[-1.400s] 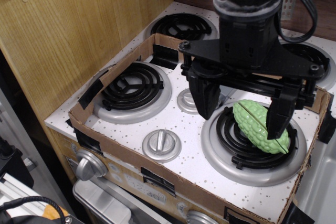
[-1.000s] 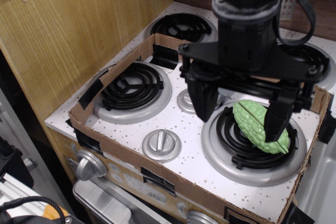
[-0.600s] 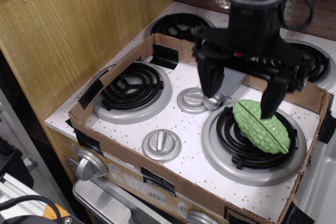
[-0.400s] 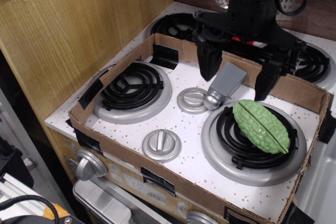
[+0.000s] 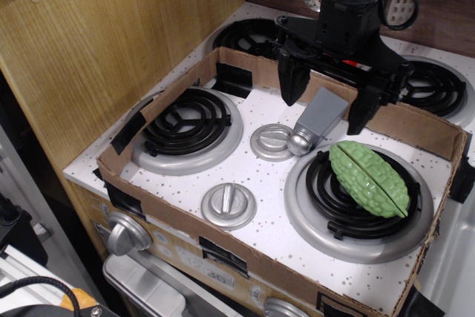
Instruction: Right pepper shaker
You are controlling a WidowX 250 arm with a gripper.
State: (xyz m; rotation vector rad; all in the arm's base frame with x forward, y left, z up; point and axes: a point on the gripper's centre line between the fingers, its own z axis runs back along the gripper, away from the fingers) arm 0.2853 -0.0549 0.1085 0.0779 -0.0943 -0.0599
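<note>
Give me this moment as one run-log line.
gripper: open, above shaker, holding nothing | shaker: lying tipped, ball end by a knob | green vegetable: on front right burner | righting: not done

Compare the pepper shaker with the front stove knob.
The pepper shaker is a grey block with a shiny ball top, lying tipped over; the front stove knob is a flat round disc with a ridge, sitting flat. The shaker touches the middle knob; the front knob stands alone. Both are silvery grey.

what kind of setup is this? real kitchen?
Likely a toy or mock kitchen stove, not a real one: coil burners on a speckled white top, flat silver knobs, a taped cardboard rim and a plastic green vegetable. The pepper shaker lies tipped under the open gripper.
</note>
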